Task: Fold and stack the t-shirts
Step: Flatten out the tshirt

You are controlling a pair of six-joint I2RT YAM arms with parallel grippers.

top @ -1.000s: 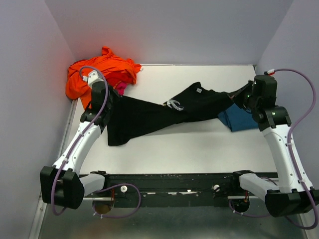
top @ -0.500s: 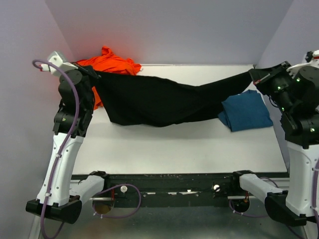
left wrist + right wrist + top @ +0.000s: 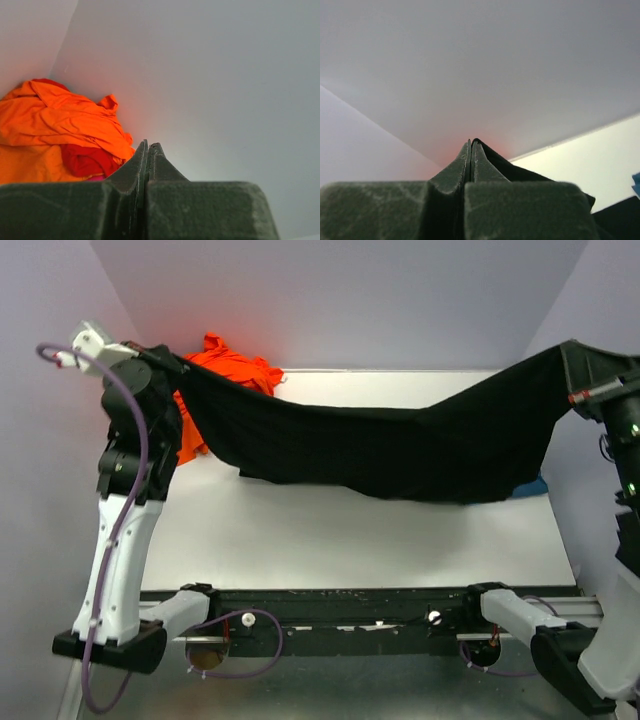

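One black t-shirt (image 3: 400, 445) hangs clamped between left gripper (image 3: 148, 150) and right gripper (image 3: 471, 148), mostly hiding teal t-shirt (image 3: 533, 488)

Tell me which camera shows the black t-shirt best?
The top external view: the whole black t-shirt hangs stretched between the left pincer and right pincer. The right wrist view shows only a dark corner; the left wrist view, nothing clear.

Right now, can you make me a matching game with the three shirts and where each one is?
Things:
1 black t-shirt
2 orange t-shirt
3 blue t-shirt

Places:
A heaped in the far left corner
B peeking out from under another shirt on the right
C stretched out in the air

Pairs: 1-C; 2-A; 3-B
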